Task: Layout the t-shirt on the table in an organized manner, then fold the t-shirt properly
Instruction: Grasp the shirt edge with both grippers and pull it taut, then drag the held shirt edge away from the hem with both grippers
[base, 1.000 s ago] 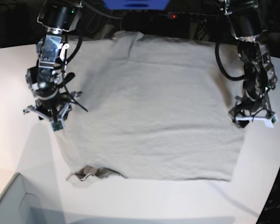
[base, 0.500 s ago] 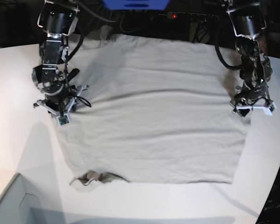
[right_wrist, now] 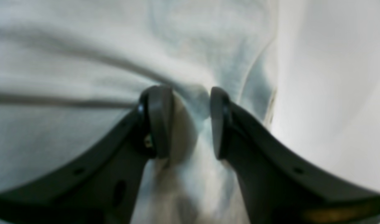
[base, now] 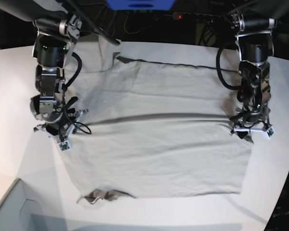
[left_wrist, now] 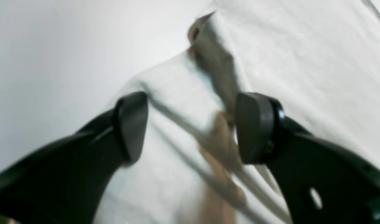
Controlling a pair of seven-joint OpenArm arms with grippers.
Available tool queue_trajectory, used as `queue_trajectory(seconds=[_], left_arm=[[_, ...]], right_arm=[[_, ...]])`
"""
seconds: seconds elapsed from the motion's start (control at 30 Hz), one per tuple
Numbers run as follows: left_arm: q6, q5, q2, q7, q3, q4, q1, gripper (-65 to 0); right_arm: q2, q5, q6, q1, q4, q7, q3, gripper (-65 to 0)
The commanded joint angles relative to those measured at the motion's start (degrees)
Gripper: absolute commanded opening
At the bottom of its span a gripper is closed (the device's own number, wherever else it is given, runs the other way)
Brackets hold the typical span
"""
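Note:
The light grey-beige t-shirt (base: pixel 154 144) lies spread on the white table (base: pixel 9 86), with its darker neck opening (base: pixel 103 195) at the near edge. A straight crease runs across it between the two grippers. At the shirt's right edge, my left gripper (base: pixel 250 131) stands open; in the left wrist view it (left_wrist: pixel 191 127) straddles a raised fold of the t-shirt (left_wrist: pixel 302 62) with a tan inside, which touches one fingertip (left_wrist: pixel 255 127). At the shirt's left edge, my right gripper (base: pixel 58 134) is part open on the cloth; in the right wrist view its parted fingertips press on the t-shirt (right_wrist: pixel 84 46).
A grey box corner (base: pixel 5 211) sits at the near left. Cables and a power strip with a red light (base: pixel 179 17) run along the dark far side, beside a blue object (base: pixel 139 4). Bare table (left_wrist: pixel 53 46) lies outside each shirt edge.
Both grippers have moved toward the near side and the shirt came with them. Its far edge now lies further onto the table, and a straight crease has formed between the grippers.

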Motion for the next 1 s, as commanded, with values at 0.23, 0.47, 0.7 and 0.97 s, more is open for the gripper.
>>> queue_trajectory(seconds=[0.23, 0.47, 0.7, 0.97], left_arm=[[0.4, -1.0, -0.3, 2.0, 0.0, 13.9, 7.7, -21.7], [0.4, -1.0, 0.3, 3.3, -7.2, 28.8, 19.3, -21.7], [0.0, -1.0, 0.3, 10.2, -13.8, 31.3, 23.3, -21.6], [-0.1, -1.0, 0.3, 12.2, -14.8, 30.7, 25.3, -21.7]], right_arm=[[-2.3, -0.3, -0.2, -9.1, 19.6, 0.7, -0.1, -45.3], [-7.5, -0.3, -0.2, -20.6, 32.6, 0.7, -0.4, -45.2], [-9.4, -0.2, -0.1, -28.6, 37.0, 0.7, -0.4, -45.2], [-9.4, -0.2, -0.1, -33.0, 37.2, 0.7, -0.3, -45.2]])
